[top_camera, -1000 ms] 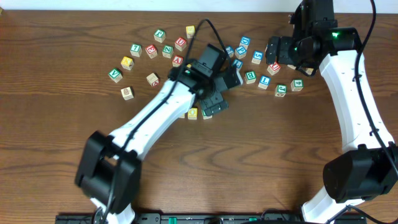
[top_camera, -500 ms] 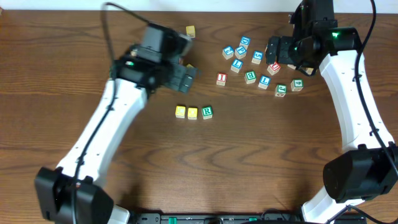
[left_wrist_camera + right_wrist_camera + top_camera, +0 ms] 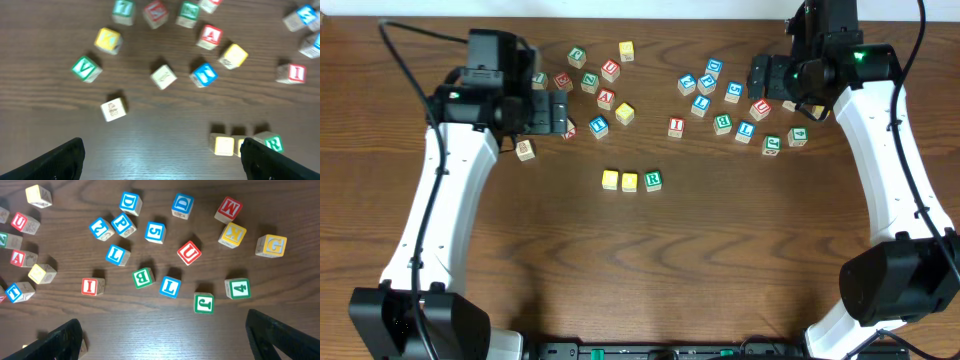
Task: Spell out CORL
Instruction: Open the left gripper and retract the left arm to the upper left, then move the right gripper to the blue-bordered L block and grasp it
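Note:
Three cubes stand in a row mid-table: a yellow-topped cube [image 3: 610, 179], a second yellow-topped cube [image 3: 630, 181] and the green R cube [image 3: 653, 180]. In the left wrist view the first yellow cube [image 3: 224, 145] and the R cube [image 3: 272, 143] show, with the right finger partly covering the second yellow cube. Two blue L cubes [image 3: 700, 104] [image 3: 746, 130] lie in the right pile, also seen in the right wrist view [image 3: 116, 255] [image 3: 170, 286]. My left gripper [image 3: 560, 115] [image 3: 167, 165] is open and empty, up-left of the row. My right gripper [image 3: 760, 80] [image 3: 170, 340] is open and empty over the right pile.
Several loose cubes lie at the upper left, among them a green V [image 3: 83, 68], a red A [image 3: 210, 36] and a blue T [image 3: 204, 74]. The right pile holds a red I [image 3: 93, 286], a green B [image 3: 143, 277], a green J [image 3: 203, 302] and others.
My left arm has swung back up and to the left, away from the row, uncovering the three lined-up cubes. The right arm has not moved.

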`<action>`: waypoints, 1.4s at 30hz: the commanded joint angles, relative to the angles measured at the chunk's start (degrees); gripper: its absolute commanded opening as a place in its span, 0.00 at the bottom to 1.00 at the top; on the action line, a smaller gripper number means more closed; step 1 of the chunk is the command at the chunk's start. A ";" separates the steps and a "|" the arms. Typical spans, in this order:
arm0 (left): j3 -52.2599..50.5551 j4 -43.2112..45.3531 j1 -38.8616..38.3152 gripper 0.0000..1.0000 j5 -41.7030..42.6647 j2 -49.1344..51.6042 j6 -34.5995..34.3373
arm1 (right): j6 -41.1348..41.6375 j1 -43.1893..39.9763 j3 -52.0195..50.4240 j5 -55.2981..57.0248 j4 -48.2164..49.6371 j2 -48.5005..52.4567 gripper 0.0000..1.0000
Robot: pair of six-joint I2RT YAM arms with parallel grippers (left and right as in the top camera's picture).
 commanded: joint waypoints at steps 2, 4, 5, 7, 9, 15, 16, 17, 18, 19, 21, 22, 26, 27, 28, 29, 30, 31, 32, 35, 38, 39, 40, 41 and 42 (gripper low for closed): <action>1.07 -0.55 1.75 0.98 0.09 -1.05 -1.57 | -0.81 0.09 -0.02 0.02 0.17 0.00 0.99; 1.07 -0.50 2.05 0.98 0.09 -1.05 -1.57 | -0.17 0.09 -0.02 0.02 0.20 0.07 0.99; 1.07 -0.50 2.05 0.98 0.09 -1.05 -1.57 | 0.59 0.09 -0.02 0.02 0.22 0.11 0.99; 1.07 -0.48 2.05 0.98 0.09 -1.05 -1.57 | 3.26 0.17 -0.02 0.04 0.17 0.42 0.96; 1.05 -0.50 2.05 0.97 0.09 -1.03 -1.57 | 6.16 0.55 -0.26 0.04 0.31 1.18 0.92; 0.90 -0.55 2.05 0.98 0.11 -0.96 -1.57 | 8.70 2.80 -0.39 0.59 1.29 6.29 0.80; 0.87 -0.57 2.05 0.98 0.11 -0.96 -1.57 | 8.90 3.04 -0.39 0.81 1.51 7.34 0.78; 0.83 -0.57 2.05 0.98 0.11 -0.96 -1.57 | 9.33 3.15 -0.39 1.31 1.66 8.44 0.75; 0.83 -0.57 2.05 0.98 0.11 -0.96 -1.57 | 10.58 3.19 -0.39 2.40 1.64 9.42 0.73; 0.79 -0.55 2.05 0.98 0.11 -0.96 -1.57 | 11.87 3.19 -0.39 3.63 1.57 10.38 0.72; 0.79 -0.55 2.05 0.98 0.11 -0.94 -1.57 | 14.27 3.19 -0.39 5.92 1.46 12.22 0.70; 0.79 -0.52 2.05 0.98 0.11 -0.94 -1.60 | 15.26 3.19 -0.39 6.58 1.46 12.94 0.68; 0.79 -0.55 2.05 0.98 0.11 -0.94 -1.57 | 18.16 3.19 -0.39 7.21 1.46 15.28 0.63; 0.79 -0.52 2.05 0.98 0.11 -0.96 -1.57 | 18.95 3.19 -0.39 7.39 1.44 15.78 0.63; 0.79 -0.52 2.03 0.98 0.11 -0.94 -1.60 | 19.28 3.19 -0.39 7.67 1.49 16.44 0.63; 0.79 -0.52 2.03 0.98 0.11 -0.94 -1.60 | 19.50 3.19 -0.39 7.80 1.53 16.94 0.63; 0.79 -0.55 2.03 0.98 0.11 -0.94 -1.60 | 19.58 3.19 -0.39 7.78 1.64 17.70 0.63; 0.79 -0.55 2.03 0.98 0.11 -0.94 -1.60 | 19.58 3.19 -0.39 7.78 1.64 18.38 0.64; 0.79 -0.55 2.03 0.97 0.11 -0.94 -1.60 | 19.58 3.19 -0.39 7.78 1.62 19.04 0.64; 0.76 -0.55 2.03 0.98 0.11 -0.94 -1.60 | 19.58 3.19 -0.39 7.74 1.51 20.98 0.64; 0.72 -0.55 2.03 0.98 0.11 -0.94 -1.60 | 19.56 3.17 -0.39 7.82 1.57 22.34 0.64; 0.72 -0.55 2.03 0.98 0.11 -0.94 -1.57 | 19.56 3.10 -0.39 7.98 1.77 22.91 0.64; 0.72 -0.55 2.03 0.98 0.11 -0.94 -1.60 | 19.56 3.04 -0.39 7.98 1.84 23.06 0.63; 0.72 -0.55 2.03 0.98 0.11 -0.94 -1.60 | 19.52 3.02 -0.44 8.04 2.03 23.63 0.64; 0.72 -0.55 2.03 0.98 0.11 -0.94 -1.60 | 19.32 3.02 -0.44 7.98 2.14 23.82 0.63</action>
